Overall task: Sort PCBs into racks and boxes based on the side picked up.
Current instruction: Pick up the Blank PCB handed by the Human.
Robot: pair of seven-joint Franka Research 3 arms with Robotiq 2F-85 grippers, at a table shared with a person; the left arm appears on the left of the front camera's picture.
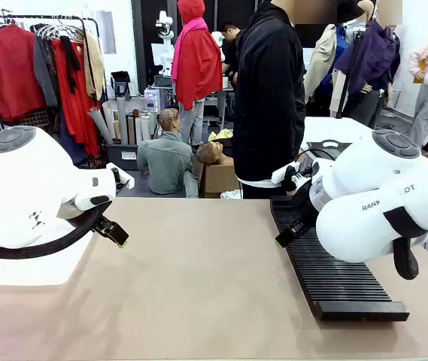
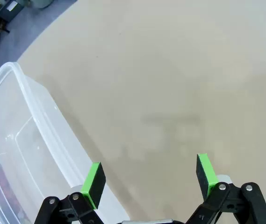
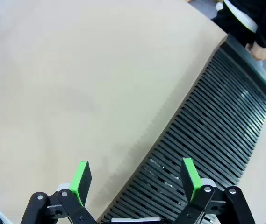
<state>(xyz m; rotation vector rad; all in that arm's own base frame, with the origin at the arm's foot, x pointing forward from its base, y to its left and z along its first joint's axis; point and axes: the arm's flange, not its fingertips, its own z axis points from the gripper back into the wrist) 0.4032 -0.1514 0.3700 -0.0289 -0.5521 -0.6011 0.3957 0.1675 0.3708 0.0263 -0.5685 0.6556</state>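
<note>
No PCBs are in view. The long black slotted rack (image 1: 334, 271) lies on the right of the table, running away towards the person. In the right wrist view my right gripper (image 3: 135, 179) hangs open and empty over the rack's (image 3: 217, 135) near edge, one finger above the bare table and the other above the slots. The clear plastic box (image 1: 18, 267) stands at the left under my left arm. My left gripper (image 2: 149, 179) is open and empty above the bare tabletop, just beside the box's rim (image 2: 34, 107).
A person in a black top (image 1: 270, 98) stands at the far side, a hand (image 3: 259, 49) near the rack's far end. The tan tabletop (image 1: 198, 278) stretches between the box and the rack. Clothes rails and other people are in the background.
</note>
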